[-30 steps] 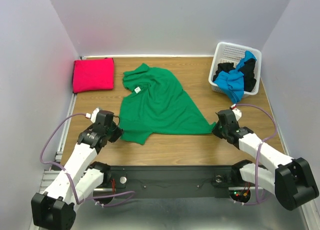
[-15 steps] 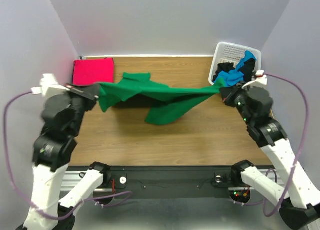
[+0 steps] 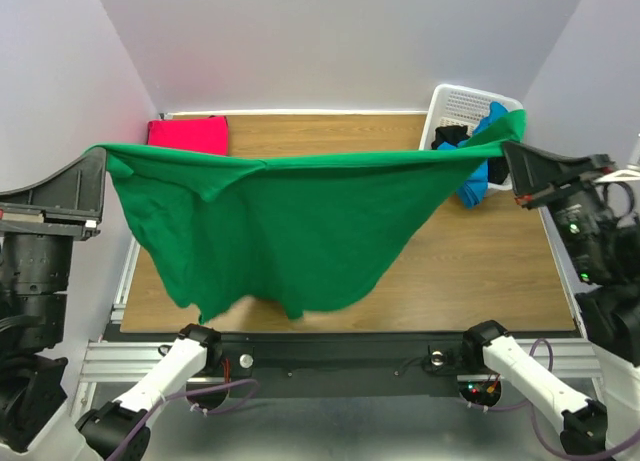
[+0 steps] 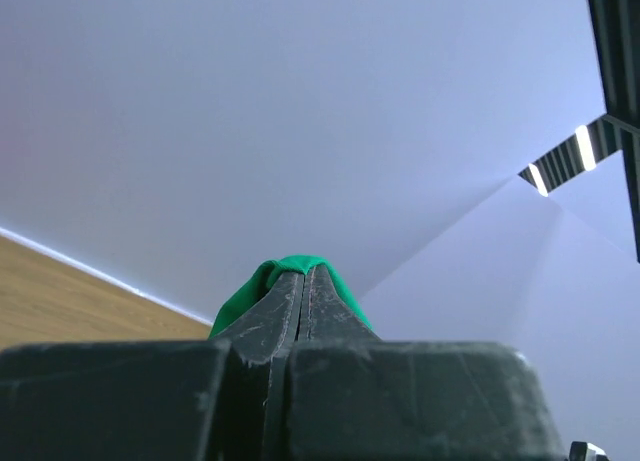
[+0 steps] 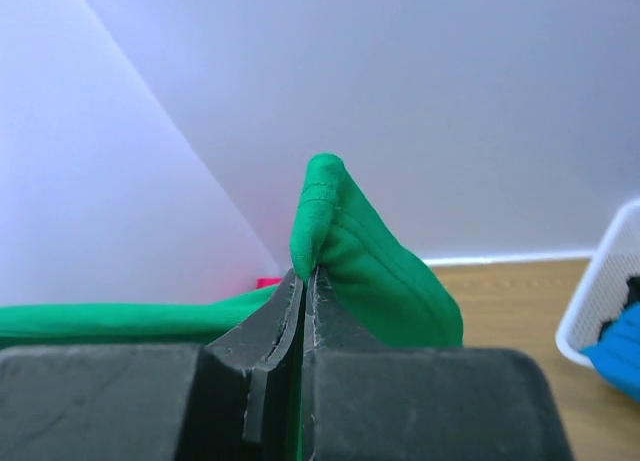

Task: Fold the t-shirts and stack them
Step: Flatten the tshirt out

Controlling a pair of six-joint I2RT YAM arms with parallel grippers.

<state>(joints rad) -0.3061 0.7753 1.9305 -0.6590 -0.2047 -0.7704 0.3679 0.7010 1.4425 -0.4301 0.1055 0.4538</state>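
T-shirt (image 3: 290, 231), bright green soft cloth, taut top edge, sagging triangular belly

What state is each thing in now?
Left gripper: shut on bright green cloth t-shirt.
Right gripper: shut on the same t-shirt.
Green t-shirt: in the air, stretched between both grippers.
Magenta-red cloth t-shirt: folded, lying far left.
White plastic lattice basket: upright, holding blue and black cloth.

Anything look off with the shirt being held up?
Yes: the green t-shirt hangs lopsided between the left end effector and right end effector, deep on the left, tapering thin toward the right. A blue shirt also spills over the basket rim.
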